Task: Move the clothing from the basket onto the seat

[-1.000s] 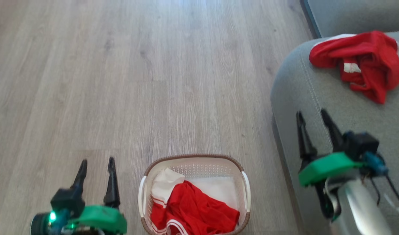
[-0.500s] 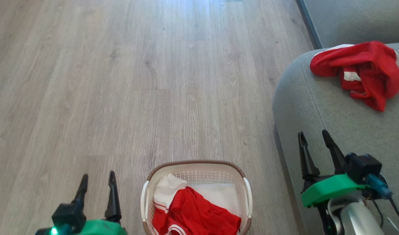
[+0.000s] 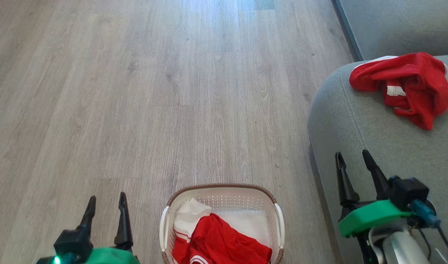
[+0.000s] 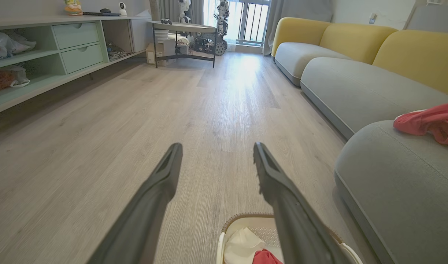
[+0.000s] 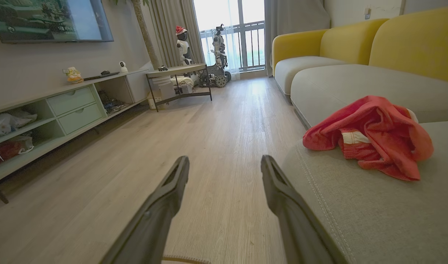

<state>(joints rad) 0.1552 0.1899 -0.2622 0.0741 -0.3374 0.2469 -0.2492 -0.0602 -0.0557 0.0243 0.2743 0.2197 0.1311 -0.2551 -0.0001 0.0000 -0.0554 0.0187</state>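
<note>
The wood floor takes up most of my head view. The grey seat fills the right side, its rounded edge and stitched seam running down toward the lower right. The basket sits on the floor at bottom centre, cut off by the lower edge.

The clothing is split. One red piece is crumpled on the seat at upper right. A red and white piece lies across most of the basket's width, with the white bottom bare only at the upper right.

My right gripper hangs over the seat's edge at lower right, jaws spread and empty. My left gripper is at lower left over the floor, just left of the basket, also spread with nothing between the fingers.

I judge the next step is fetching the basket piece. I would bring the nearer left gripper over the rim and come down on the high red bunch rather than the flat white panel. I would pinch deep enough to catch a fold, then lift straight up so the fabric clears the rim without tipping the light basket.

Against the frame a second ago, the whole scene sits lower, so the camera has tilted. The right gripper has dropped more than the rest, so that arm seems to have drawn back. Both jaws are as wide as before.
</note>
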